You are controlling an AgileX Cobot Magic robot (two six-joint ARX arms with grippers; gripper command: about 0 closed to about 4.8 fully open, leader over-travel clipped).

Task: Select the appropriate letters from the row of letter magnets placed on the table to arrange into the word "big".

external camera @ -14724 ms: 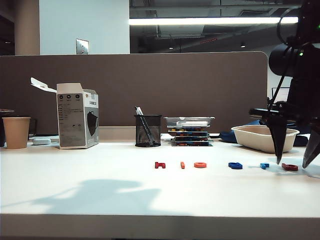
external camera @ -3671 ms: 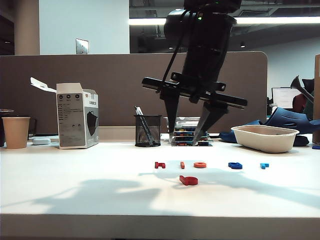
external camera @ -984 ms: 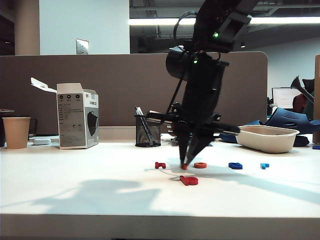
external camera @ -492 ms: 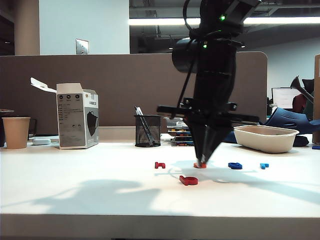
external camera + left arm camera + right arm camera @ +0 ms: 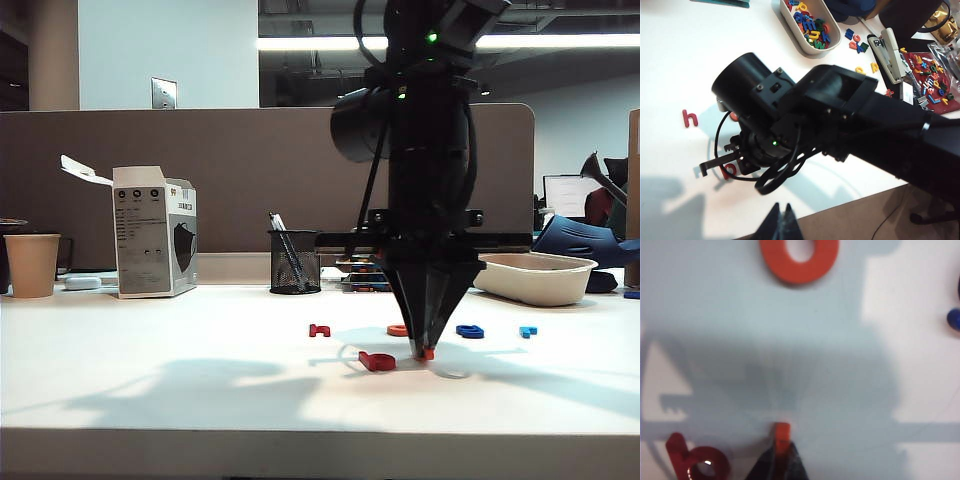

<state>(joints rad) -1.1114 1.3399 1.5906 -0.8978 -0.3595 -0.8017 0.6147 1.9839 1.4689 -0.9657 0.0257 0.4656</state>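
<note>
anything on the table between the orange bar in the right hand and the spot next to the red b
Nothing visible. The right hand holds the orange bar right beside the red b, with only bare table between them.

A paper cup [image 5: 32, 264] stands at the far left, with an open white box [image 5: 154, 232] near it. A black mesh pen cup [image 5: 296, 260] sits mid-back before a brown partition [image 5: 200, 170]. A beige tray [image 5: 535, 273] lies right. A stapler [image 5: 890, 48] lies beside scattered letters.
</note>
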